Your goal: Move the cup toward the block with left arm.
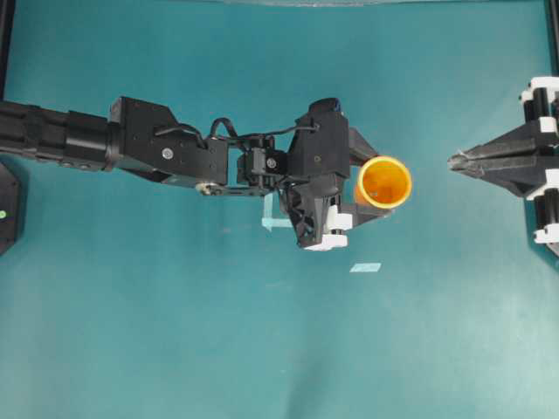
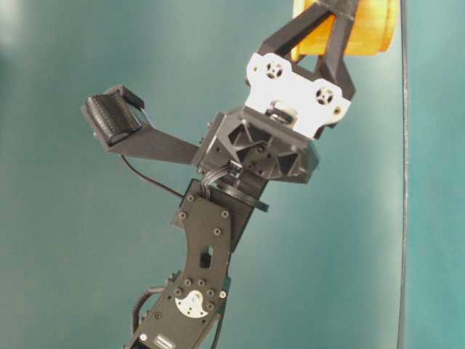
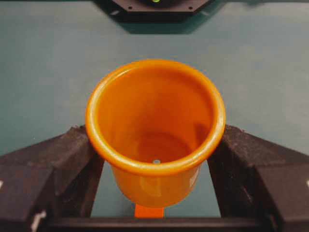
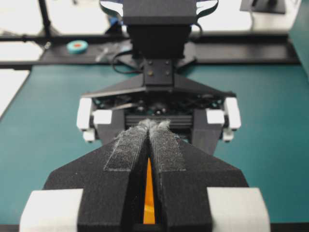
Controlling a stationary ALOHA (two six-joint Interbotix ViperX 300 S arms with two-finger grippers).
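Observation:
The orange cup point(image 1: 384, 182) sits between the fingers of my left gripper point(image 1: 377, 182), mouth up. In the left wrist view both black pads press the cup point(image 3: 154, 125) just under its rim, so the left gripper point(image 3: 154, 145) is shut on it. A small piece of the orange block point(image 3: 148, 211) shows below the cup's base, on the palm side. The table-level view has the cup point(image 2: 363, 33) at the top, clamped by the fingers point(image 2: 309, 25). My right gripper point(image 1: 454, 161) is at the right edge, shut, pointing at the cup from a short gap away.
Pale blue tape marks lie on the teal table point(image 1: 175, 332), one partly under the left wrist point(image 1: 278, 223) and one below the cup point(image 1: 365, 267). A black mount point(image 1: 7, 205) stands at the left edge. The right arm's body point(image 1: 541, 157) fills the right edge.

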